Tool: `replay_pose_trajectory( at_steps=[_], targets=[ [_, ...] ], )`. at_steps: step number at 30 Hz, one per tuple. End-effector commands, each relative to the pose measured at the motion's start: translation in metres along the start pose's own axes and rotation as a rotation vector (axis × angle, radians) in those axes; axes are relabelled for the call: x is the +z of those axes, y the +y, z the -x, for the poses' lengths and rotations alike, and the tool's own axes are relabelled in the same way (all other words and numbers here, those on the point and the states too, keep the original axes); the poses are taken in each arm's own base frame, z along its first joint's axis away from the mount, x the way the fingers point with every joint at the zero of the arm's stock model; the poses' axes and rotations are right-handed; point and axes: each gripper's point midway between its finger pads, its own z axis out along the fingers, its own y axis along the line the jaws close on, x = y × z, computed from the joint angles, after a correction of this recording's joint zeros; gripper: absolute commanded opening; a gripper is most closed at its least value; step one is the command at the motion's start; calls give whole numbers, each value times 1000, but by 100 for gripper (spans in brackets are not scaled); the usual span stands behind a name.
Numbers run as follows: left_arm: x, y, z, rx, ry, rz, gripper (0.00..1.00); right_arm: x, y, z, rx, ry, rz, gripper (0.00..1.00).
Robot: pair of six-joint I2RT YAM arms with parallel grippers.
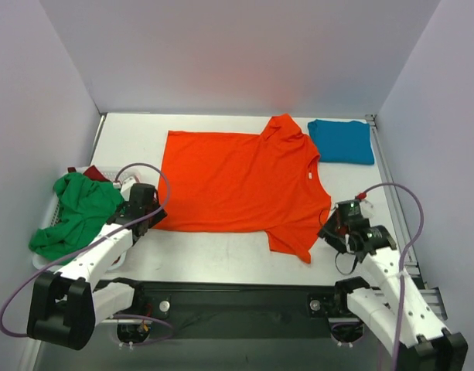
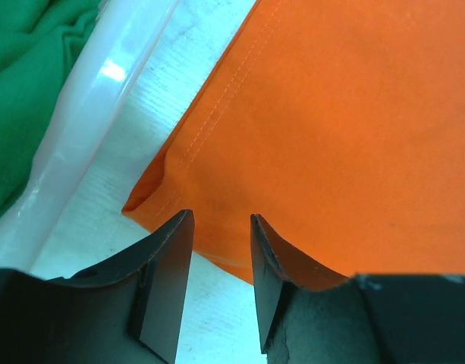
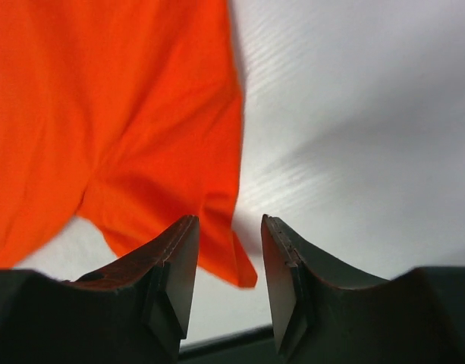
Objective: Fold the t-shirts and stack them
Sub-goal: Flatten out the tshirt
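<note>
White tabletop [image 1: 221,259], walled in by pale panels, is carrying the shirts. An orange shirt [image 1: 237,182] is lying spread flat in the middle, its neck toward the right, one sleeve pointing to the far side and the other toward the near edge. A teal shirt [image 1: 341,141] is sitting folded at the far right corner, just beside the far sleeve. At the left, a green shirt [image 1: 78,212] is lying heaped in a basket [image 2: 88,121], with a dark red shirt [image 1: 88,174] peeking out behind it.

The left gripper [image 2: 221,220] is hanging low over the orange shirt's near left hem corner. Its jaws are standing apart, orange cloth is showing through the gap, and nothing is clamped. The right gripper [image 3: 228,224] is hanging at the near sleeve. Its jaws are also standing apart, with the sleeve's edge showing in the gap between the tips, not pinched.
</note>
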Motion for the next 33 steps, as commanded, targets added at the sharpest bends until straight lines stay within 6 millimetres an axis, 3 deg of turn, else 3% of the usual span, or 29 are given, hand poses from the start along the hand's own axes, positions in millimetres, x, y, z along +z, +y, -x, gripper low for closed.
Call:
replay_pose_trajectory(
  at_steps=[1, 4, 9, 14, 19, 26, 30, 33],
  targets=[
    [-3, 12, -5, -25, -22, 57, 43, 17, -4, 37, 34, -59, -59, 39],
    [-4, 14, -10, -23, -28, 48, 41, 35, -6, 47, 78, -23, -76, 38],
    [-5, 20, -12, -18, -39, 67, 40, 57, 3, 40, 89, 30, -24, 35],
    [-7, 35, -9, -39, -74, 145, 40, 54, 3, 23, 106, 44, 34, 34],
    [-10, 40, -11, -71, -96, 186, 39, 49, -7, -9, 142, 80, 70, 35],
    [-5, 44, -13, -76, -98, 237, 38, 41, -1, -45, 90, 157, 113, 36],
    [0, 44, -17, -81, -87, 261, 38, 45, -5, -55, 76, 135, 72, 38],
    [4, 44, -21, -78, -72, 268, 38, 46, -13, -49, 95, 90, 37, 40]
  ],
)
